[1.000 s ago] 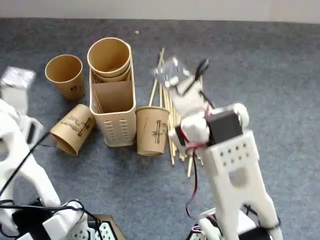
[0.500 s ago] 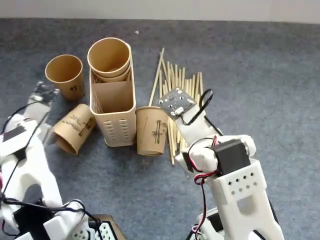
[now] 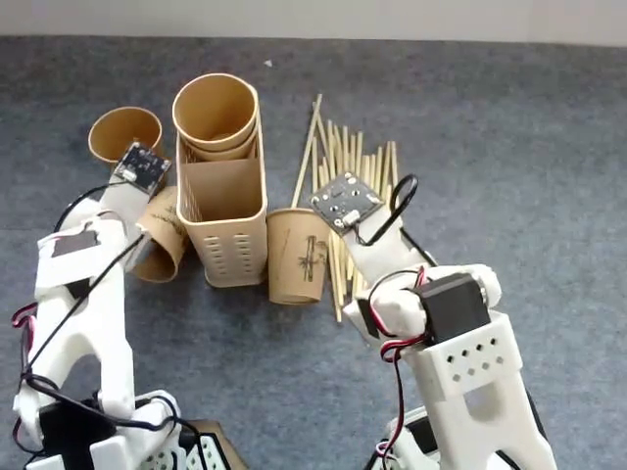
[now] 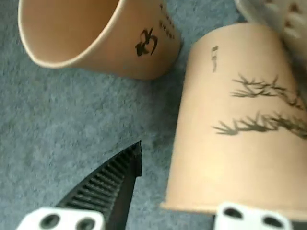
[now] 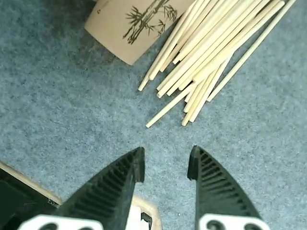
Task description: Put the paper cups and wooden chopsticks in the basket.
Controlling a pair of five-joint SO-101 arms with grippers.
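Observation:
A tall cream basket [image 3: 230,245] stands mid-table with stacked paper cups [image 3: 216,113] in its far half. Left of it stands an upright cup [image 3: 122,132] [image 4: 96,33]. Another cup [image 3: 162,240] [image 4: 235,124] lies on its side against the basket. My left gripper [image 4: 187,158] is open over this lying cup; one fingertip [image 4: 129,160] is beside it and the other is hidden by it. A third cup [image 3: 299,255] [image 5: 139,24] lies right of the basket, next to the wooden chopsticks [image 3: 343,162] [image 5: 211,52]. My right gripper [image 5: 165,158] hangs slightly open, holding nothing, just short of the chopsticks' near ends.
Grey carpet [image 3: 509,147] covers the table, with bare room at the right and far side. A wooden board edge [image 3: 211,441] [image 5: 29,184] lies by the arm bases. The basket's near compartment holds nothing.
My left arm swung in from the left edge onto the lying cup, which now sits closer to the basket. My right arm drew back off the chopsticks, then held still.

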